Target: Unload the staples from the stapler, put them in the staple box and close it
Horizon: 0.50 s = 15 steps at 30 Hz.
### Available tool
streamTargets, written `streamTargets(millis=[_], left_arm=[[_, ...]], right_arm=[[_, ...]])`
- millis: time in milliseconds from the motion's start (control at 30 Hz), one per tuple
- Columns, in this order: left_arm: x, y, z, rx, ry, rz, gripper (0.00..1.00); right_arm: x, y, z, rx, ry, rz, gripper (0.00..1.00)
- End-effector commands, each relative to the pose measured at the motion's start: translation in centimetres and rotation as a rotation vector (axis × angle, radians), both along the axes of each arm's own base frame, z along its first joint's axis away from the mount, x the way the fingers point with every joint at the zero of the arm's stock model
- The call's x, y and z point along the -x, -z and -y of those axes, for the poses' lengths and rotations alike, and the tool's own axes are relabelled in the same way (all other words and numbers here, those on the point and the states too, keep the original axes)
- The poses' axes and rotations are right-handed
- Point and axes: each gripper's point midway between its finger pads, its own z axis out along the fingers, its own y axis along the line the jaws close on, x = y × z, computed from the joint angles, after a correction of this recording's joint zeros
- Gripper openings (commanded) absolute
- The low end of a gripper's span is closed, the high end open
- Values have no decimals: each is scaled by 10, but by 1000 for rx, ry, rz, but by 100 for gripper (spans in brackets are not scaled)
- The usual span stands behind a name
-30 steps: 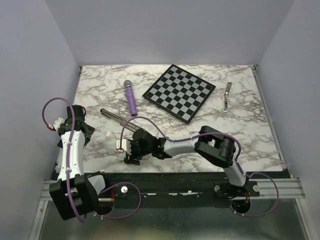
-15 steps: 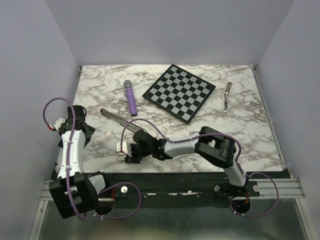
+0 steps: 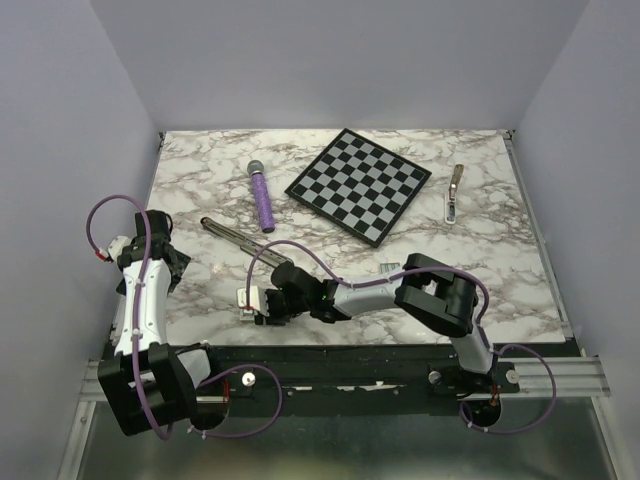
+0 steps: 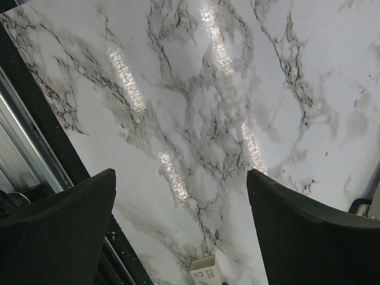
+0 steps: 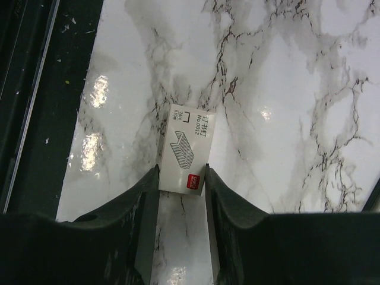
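At the near edge of the table [image 3: 500, 260], the right gripper [image 5: 178, 171] pinches the near end of a small white staple box [image 5: 185, 142], its 2 fingers narrow against the box's sides. The left gripper [image 4: 181, 175] hangs wide open over bare marble (nothing between its fingers). Farther back the stapler [image 3: 236, 238] lies untouched, just short of the purple cylinder [image 3: 262, 203]. Such a shallow hold could let the box pivot out, or crush it and scatter staples off the edge.
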Motion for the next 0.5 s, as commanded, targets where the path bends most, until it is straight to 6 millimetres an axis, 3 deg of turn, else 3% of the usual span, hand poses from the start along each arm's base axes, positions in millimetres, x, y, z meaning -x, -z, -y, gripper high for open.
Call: streamTargets(millis=[0,167,367,467], left_arm=[[1,3,-3,-7,-23,3,96],[0,2,-4,-15,-2,-1,96],[-5,3,-1,-4,19,15,96],[-5,5,1,9,26,15,96]], right_arm=[[-1,7,16,58,28,28,41],[-14,-2,34,60,90,48,41],[-35,-19,78,63,154,41,42],[-45,-17,100,98,170,34,42]])
